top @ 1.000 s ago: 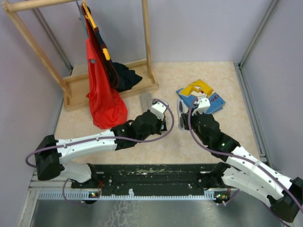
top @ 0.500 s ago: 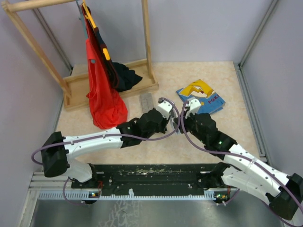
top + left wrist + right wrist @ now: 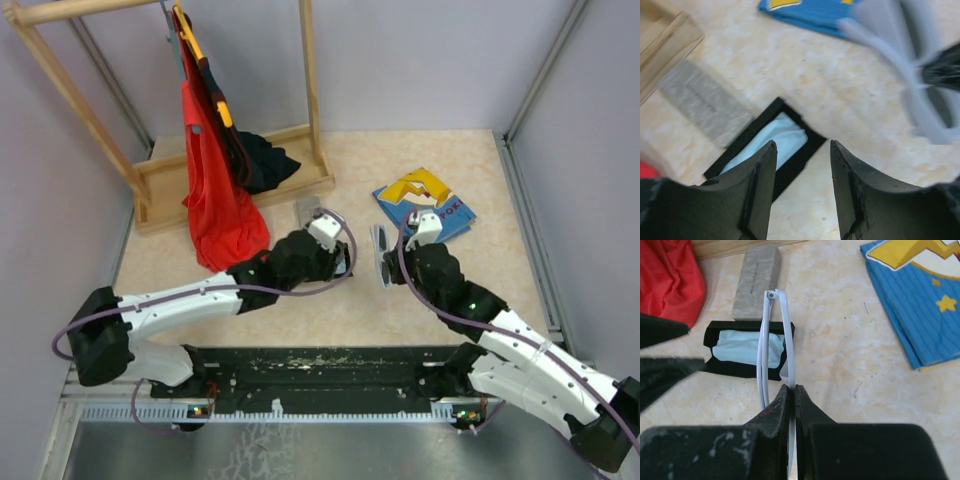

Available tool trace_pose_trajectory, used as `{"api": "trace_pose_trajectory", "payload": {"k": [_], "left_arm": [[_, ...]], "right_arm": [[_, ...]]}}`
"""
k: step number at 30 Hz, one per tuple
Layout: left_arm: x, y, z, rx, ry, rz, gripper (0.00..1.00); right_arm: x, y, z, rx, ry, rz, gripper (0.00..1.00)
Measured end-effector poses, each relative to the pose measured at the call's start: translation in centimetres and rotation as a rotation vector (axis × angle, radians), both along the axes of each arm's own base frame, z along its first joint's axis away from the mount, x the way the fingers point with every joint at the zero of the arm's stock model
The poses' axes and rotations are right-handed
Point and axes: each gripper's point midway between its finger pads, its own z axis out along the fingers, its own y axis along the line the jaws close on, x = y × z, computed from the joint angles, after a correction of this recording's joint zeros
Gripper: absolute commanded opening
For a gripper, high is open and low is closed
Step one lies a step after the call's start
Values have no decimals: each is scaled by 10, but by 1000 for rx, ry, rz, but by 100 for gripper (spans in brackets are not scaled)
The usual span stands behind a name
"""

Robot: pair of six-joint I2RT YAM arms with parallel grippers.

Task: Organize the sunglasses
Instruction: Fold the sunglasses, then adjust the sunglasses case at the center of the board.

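Squarely pinched in the shut right claw (image 3: 791,390), the white sunglasses (image 3: 787,335) hang over the desk's (image 3: 420,150) middle, just beside the open black case (image 3: 792,167); the left claw (image 3: 802,150) gapes half-open, empty, above that case.

Both arms, the left arm (image 3: 180,300) and the right arm (image 3: 530,350), have white moulded link shells, black joint housings and black base blocks. A purple-grey cable (image 3: 62,330) runs outside each arm in loose loops, and each wrist carries a small white block (image 3: 322,229). The left gripper (image 3: 801,150) and right gripper (image 3: 791,390) have matte black, wedge-shaped fingers (image 3: 760,190); the right gripper's housing shows whitish scuffs.
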Motion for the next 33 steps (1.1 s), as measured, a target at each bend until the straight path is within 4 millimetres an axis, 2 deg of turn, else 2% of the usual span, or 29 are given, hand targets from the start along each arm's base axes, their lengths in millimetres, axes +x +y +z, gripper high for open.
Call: {"api": "trace_pose_trajectory", "payload": {"k": [4, 9, 12, 15, 19, 22, 29, 33], "left_arm": [[35, 55, -18, -34, 44, 103, 59], [73, 113, -42, -81, 115, 293, 56], [89, 134, -59, -91, 173, 388, 49], [107, 152, -83, -68, 250, 481, 35], [122, 162, -111, -33, 331, 534, 12], [129, 157, -124, -13, 367, 531, 0], [146, 136, -139, 10, 408, 477, 0], [145, 129, -156, 47, 462, 439, 0]], "right_arm": [[-8, -10, -9, 1, 52, -43, 0], [-16, -17, -19, -10, 103, -56, 0], [-20, -19, -22, -13, 118, -61, 0], [-22, -20, -21, -2, 124, -62, 0], [-24, -20, -19, 15, 124, -61, 0], [-25, -19, -19, 16, 128, -57, 0], [-26, -19, -20, 20, 136, -54, 0], [-26, -19, -21, 19, 137, -54, 0]]}}
